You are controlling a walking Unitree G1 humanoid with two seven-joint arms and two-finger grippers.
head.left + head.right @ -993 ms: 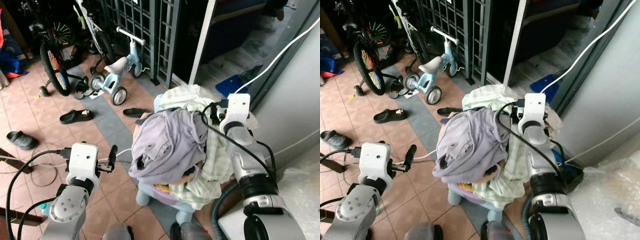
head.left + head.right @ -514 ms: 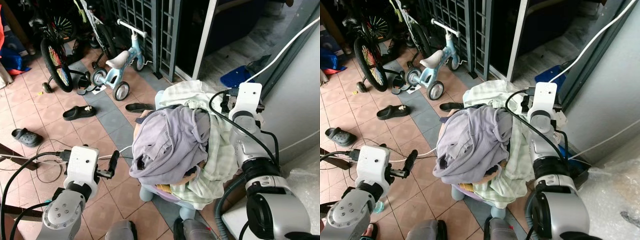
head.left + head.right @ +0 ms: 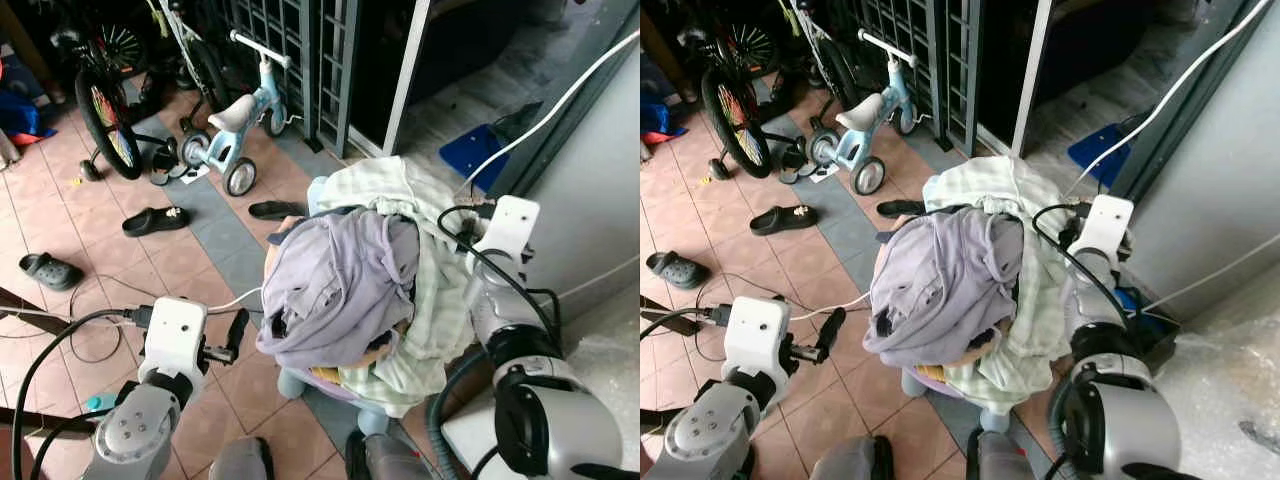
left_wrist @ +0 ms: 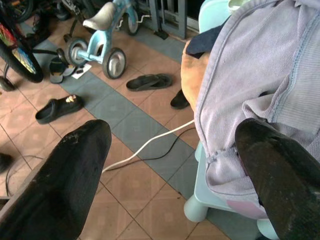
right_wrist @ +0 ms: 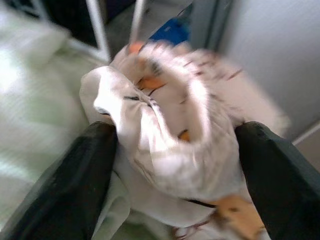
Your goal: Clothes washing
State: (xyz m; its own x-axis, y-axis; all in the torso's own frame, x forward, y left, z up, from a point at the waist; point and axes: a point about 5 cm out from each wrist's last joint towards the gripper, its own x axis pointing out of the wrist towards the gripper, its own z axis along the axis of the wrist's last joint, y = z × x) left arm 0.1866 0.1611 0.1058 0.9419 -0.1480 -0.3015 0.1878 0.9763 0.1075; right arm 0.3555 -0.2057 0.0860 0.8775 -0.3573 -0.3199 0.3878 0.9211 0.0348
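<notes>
Black and long, the fingers of the left gripper (image 4: 170, 170) stand spread wide apart, pinching nothing, low at the robot's left side just beside the heap of laundry. Between those fingers the wrist view shows terracotta floor tiles (image 4: 145, 210) crossed by a white cable (image 4: 145, 147), and the hem of a lilac garment (image 3: 335, 280) hanging over the edge of a pale blue plastic stool (image 4: 210, 200). That lilac garment lies on top of the clothes pile, draped over a pale green checked cloth (image 3: 425, 300) which spills down the side toward the robot's right.

The right gripper (image 5: 172, 165) is at the far right side of the pile, its silver arm (image 3: 500, 300) reaching in beside the grey wall. Its two fingers are spread, and between them bunches a white cloth with orange marks (image 5: 170, 135); the picture is blurred, so whether the pads press it cannot be told.

Farther out on the tiles lie a black clog (image 3: 155, 220) and a dark flip-flop (image 3: 275, 209). Beyond them stand a light blue balance bike (image 3: 240, 120) and a black bicycle wheel (image 3: 100, 120) before a dark metal grille (image 3: 290, 40). A blue mat (image 3: 480, 150) lies by the doorway.
</notes>
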